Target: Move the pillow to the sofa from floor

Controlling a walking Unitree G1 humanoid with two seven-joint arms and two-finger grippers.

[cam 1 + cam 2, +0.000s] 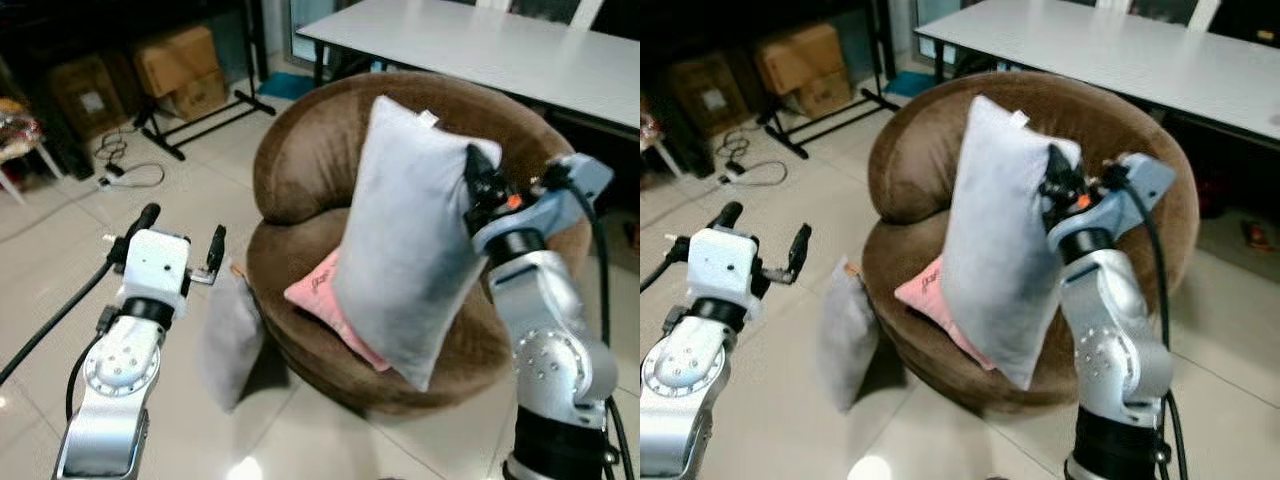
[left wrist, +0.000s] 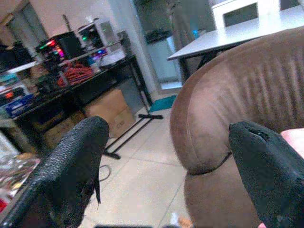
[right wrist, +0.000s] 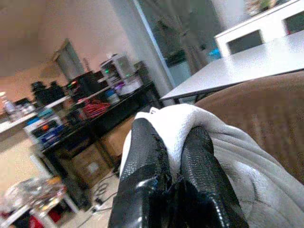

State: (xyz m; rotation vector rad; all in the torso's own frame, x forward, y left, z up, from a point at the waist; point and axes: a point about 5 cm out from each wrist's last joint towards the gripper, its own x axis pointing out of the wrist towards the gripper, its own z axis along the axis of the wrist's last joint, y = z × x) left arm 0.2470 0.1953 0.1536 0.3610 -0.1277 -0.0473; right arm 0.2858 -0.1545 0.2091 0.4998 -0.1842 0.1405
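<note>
Grey fabric bunches where the right gripper has its fingers clenched on an upper corner of the pillow, which hangs off the floor, above the seat of the round brown sofa and over a pink cushion lying there. The carrying step looks nearly done. Next comes lowering the pillow onto the seat and letting go, taking care it doesn't slide off the front edge. The left gripper hovers beside the sofa, fingers spread and empty, above a second grey pillow leaning against the sofa base.
</note>
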